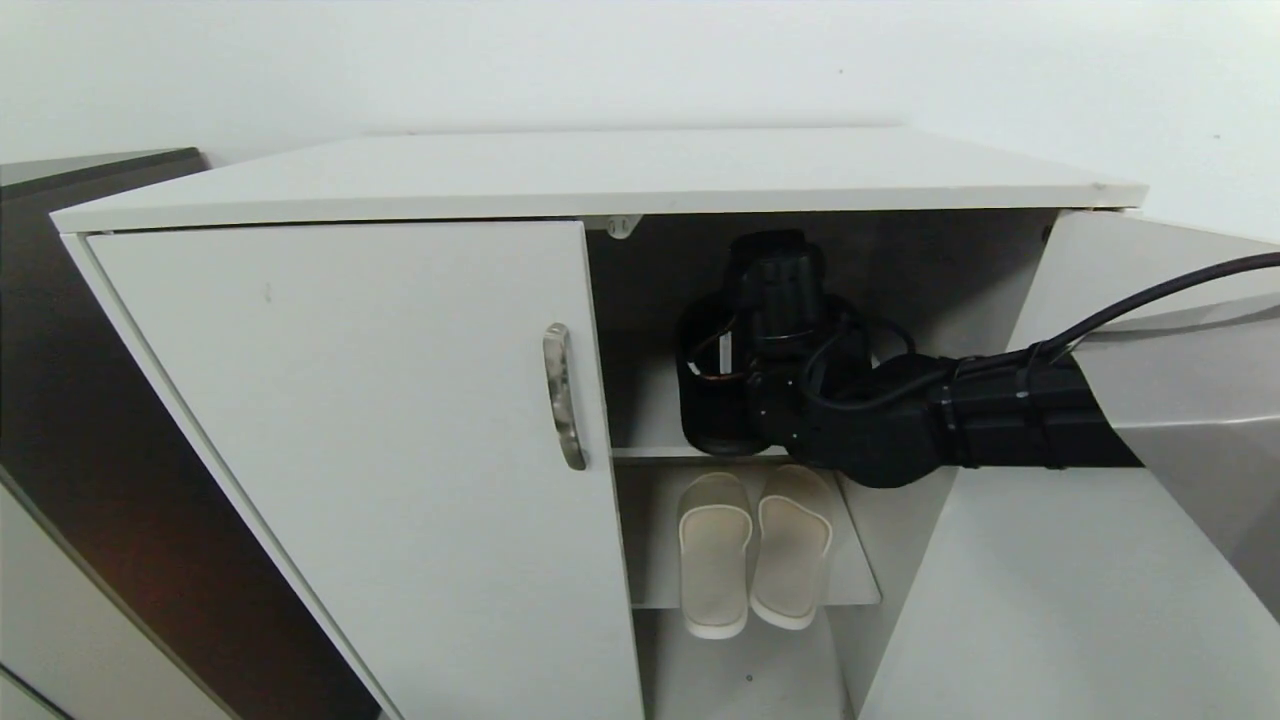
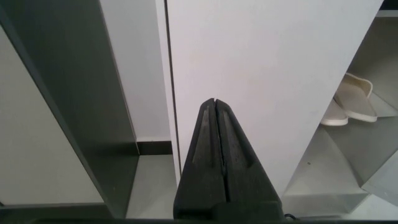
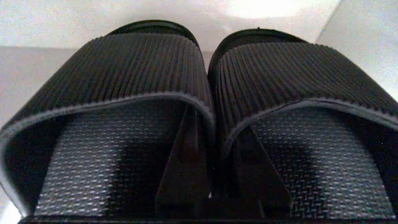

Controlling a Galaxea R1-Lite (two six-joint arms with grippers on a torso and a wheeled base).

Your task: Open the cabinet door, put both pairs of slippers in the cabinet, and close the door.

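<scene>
Black slippers (image 3: 143, 68): side by side as a pair, held just ahead of the right gripper (image 3: 214, 162) inside the cabinet (image 1: 600, 170), at the upper shelf (image 1: 650, 452).
Right gripper: closed on the pair, one finger inside each shoe, pinching the two adjoining straps together.
Contact with shelf: I cannot tell whether the soles rest on it.
White slippers (image 1: 755, 550): below the right gripper on the lower shelf (image 1: 860, 590), toes inward, heels overhanging the front edge.
Left gripper (image 2: 215, 102): fingers pressed together, holding nothing, hanging in front of the closed left door (image 1: 380, 450).
Right door (image 1: 1040, 600): swung wide, beside the right arm.
Step in hand: placing the second pair; judging by the white pair already stowed, the task looks well past halfway.
Next move: set the soles flat on the upper shelf, open the fingers, and draw the arm straight back without dragging the straps out; then swing the right door shut.
</scene>
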